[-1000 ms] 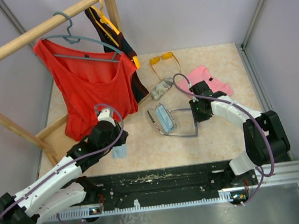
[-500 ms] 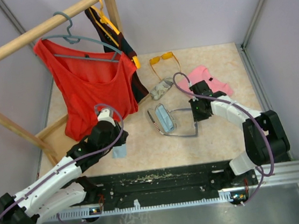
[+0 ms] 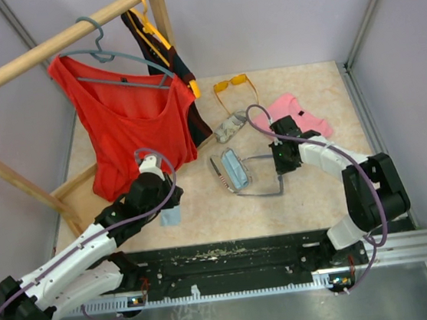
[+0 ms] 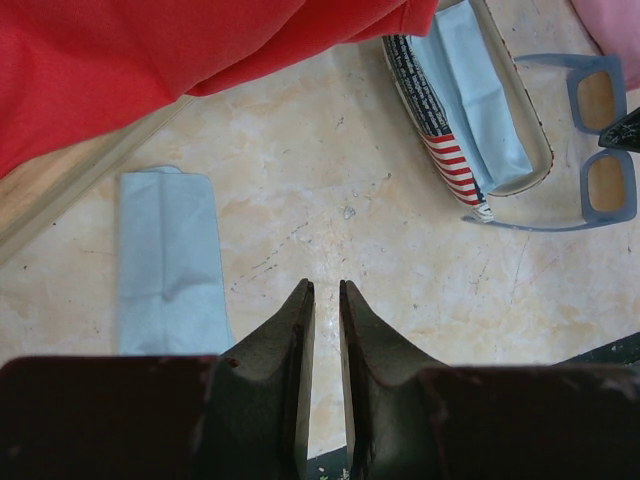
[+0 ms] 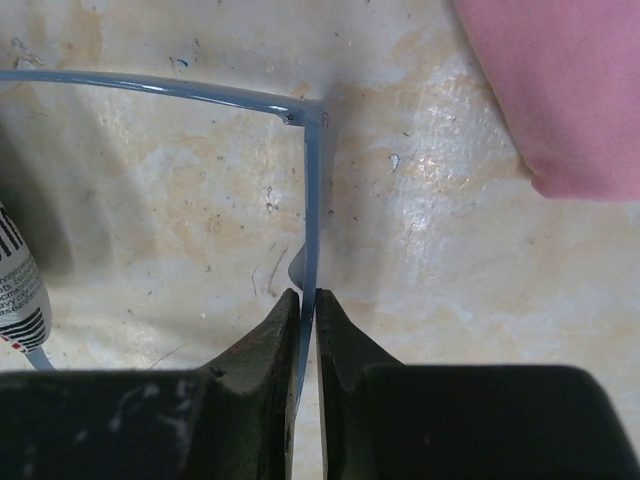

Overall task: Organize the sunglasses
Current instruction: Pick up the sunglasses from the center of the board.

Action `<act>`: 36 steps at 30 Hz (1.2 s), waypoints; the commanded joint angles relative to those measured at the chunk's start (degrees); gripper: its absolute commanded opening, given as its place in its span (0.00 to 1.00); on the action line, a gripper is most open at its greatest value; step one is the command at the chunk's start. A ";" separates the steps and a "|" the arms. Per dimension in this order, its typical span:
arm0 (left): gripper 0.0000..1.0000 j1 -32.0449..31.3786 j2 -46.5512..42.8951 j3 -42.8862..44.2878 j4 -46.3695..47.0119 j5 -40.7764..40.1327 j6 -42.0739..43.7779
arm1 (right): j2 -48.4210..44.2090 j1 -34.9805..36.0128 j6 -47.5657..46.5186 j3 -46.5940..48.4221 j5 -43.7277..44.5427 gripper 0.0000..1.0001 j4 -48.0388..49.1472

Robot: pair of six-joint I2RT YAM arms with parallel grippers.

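While my left pincer [image 4: 322, 300] hung nearly clenched and empty above the tabletop [image 4: 330, 200], my right pincer [image 5: 306, 305] grasped the greyish sunglasses [image 5: 312, 200] frame.

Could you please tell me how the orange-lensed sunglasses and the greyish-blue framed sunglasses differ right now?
The orange-lensed sunglasses lie untouched at the far side of the table, near the wooden rack; the greyish-blue framed sunglasses lie mid-table beside the open striped glasses case. The right gripper pinches the greyish-blue frame, while nothing holds the orange pair. Both lie on the table, arms unfolded.
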 commanded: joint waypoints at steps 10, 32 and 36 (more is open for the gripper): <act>0.22 0.31 -2.43 1.74 -0.48 -1.05 0.24 | -5.19 0.18 -0.20 2.48 3.89 0.00 -3.97; 0.21 -3.71 -0.83 9.91 0.35 1.52 5.81 | -29.05 0.16 16.32 1.97 13.66 0.00 -3.89; 0.21 -16.48 7.08 15.28 1.45 -8.21 5.80 | -32.38 0.13 21.69 1.21 12.02 0.00 -2.13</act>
